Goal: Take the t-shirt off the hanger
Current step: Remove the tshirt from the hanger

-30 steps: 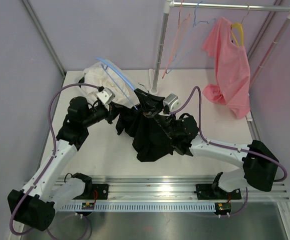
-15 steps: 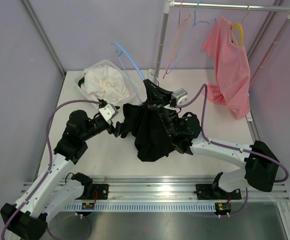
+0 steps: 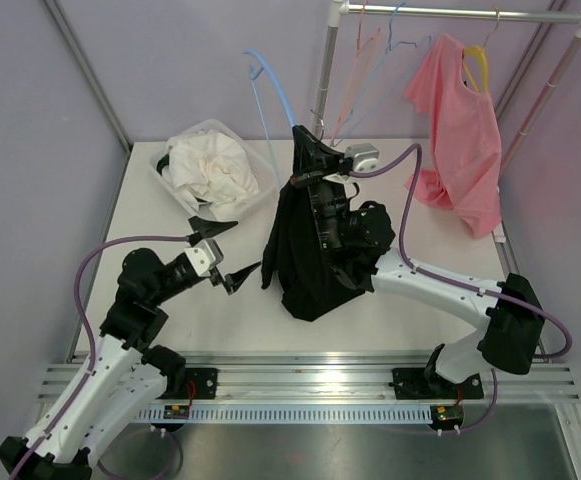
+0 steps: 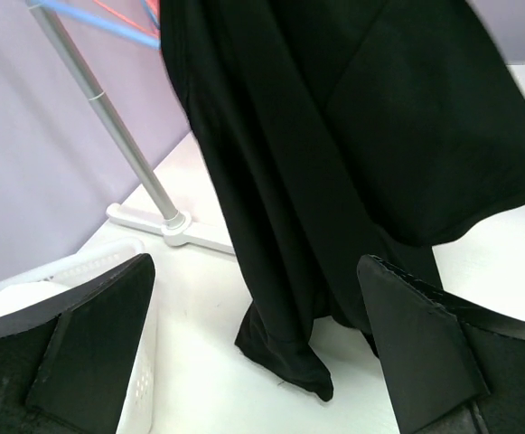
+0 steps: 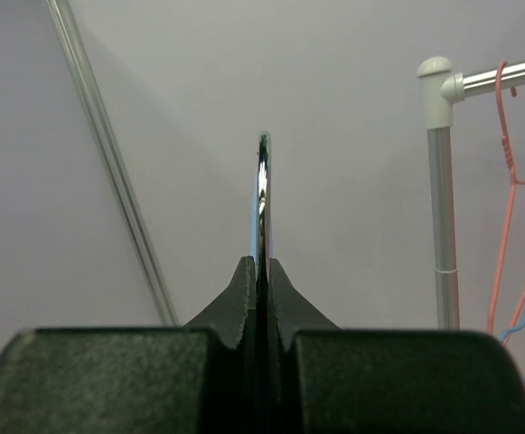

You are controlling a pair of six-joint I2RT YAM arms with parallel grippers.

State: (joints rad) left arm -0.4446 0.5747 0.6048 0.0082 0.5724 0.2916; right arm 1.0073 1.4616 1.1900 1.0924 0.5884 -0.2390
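Black cloth first: holding up the t-shirt over the middle of the table on its blue hanger, pinching the metal hook tight in the right gripper. Hovering the left gripper just left of the t-shirt's lower edge, fingers spread wide, grasping nothing.

In the right wrist view the hanger shows only as an edge-on hook between the fingers of the right gripper, the rest hidden behind them. In the top view those fingers cannot be told from the black t-shirt. The shirt's top leaves the left wrist view's upper edge.
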